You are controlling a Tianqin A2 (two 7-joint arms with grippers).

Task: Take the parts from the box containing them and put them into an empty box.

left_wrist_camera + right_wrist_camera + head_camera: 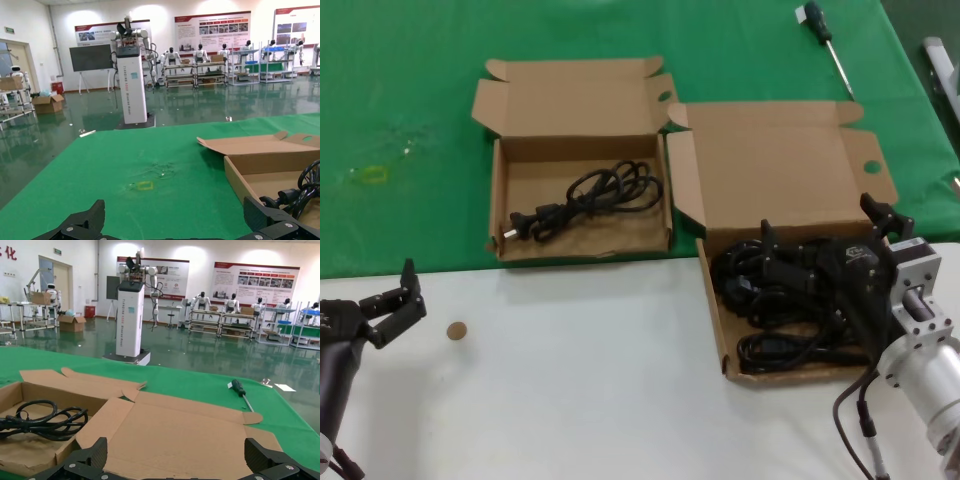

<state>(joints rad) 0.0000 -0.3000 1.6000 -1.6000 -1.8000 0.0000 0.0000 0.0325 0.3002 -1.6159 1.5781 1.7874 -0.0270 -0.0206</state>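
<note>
The bigger brown carton with the tall lid sits at the right and holds several looped black power cords. My right gripper hangs open just above these cords, its jaws wide apart and empty; in the right wrist view it faces the lid. The smaller carton stands to the left with one black cord and its plug lying inside. My left gripper is open and empty over the white table at the near left; its wrist view shows that carton and cord.
A screwdriver lies on the green mat at the back right, also in the right wrist view. A small brown disc lies on the white table near my left gripper. A yellow mark is on the mat at the left.
</note>
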